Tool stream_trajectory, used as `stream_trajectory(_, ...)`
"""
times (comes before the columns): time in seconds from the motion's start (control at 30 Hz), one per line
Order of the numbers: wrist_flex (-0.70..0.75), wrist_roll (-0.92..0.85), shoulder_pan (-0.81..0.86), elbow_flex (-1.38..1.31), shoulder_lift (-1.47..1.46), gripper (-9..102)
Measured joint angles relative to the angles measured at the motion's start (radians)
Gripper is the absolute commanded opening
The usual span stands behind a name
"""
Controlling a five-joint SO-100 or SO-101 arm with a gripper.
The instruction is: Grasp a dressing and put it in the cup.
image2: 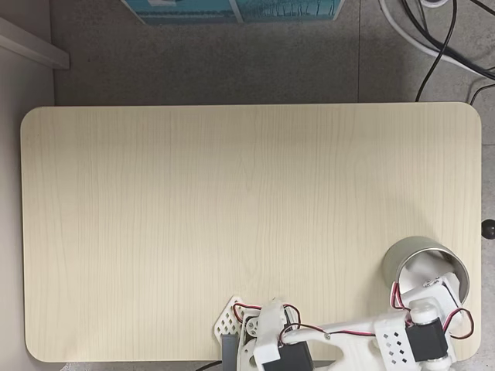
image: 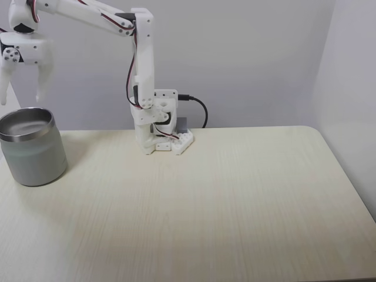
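The cup (image: 34,154), a squat grey-green tumbler with a shiny steel rim, stands at the table's left edge in a fixed view. From above, the cup (image2: 402,259) sits near the table's lower right corner. My white gripper (image: 23,93) hangs open directly above the cup's mouth, its two fingers (image: 42,82) spread apart with nothing between them. Seen from above, the gripper (image2: 435,282) covers part of the cup's steel interior. The dressing is hidden or out of view in both fixed views.
The arm's base (image: 161,126) is fixed at the back edge of the pale wooden table (image: 205,200), with a black cable (image: 200,108) trailing behind it. Off the table are floor cables (image2: 445,46) and a blue box (image2: 232,9).
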Motion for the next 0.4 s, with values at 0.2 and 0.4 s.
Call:
stream_trajectory(0.2,0.000,0.000,0.000,0.000,0.000,23)
stream_trajectory(0.4,0.000,0.005,-0.009,0.000,0.000,23)
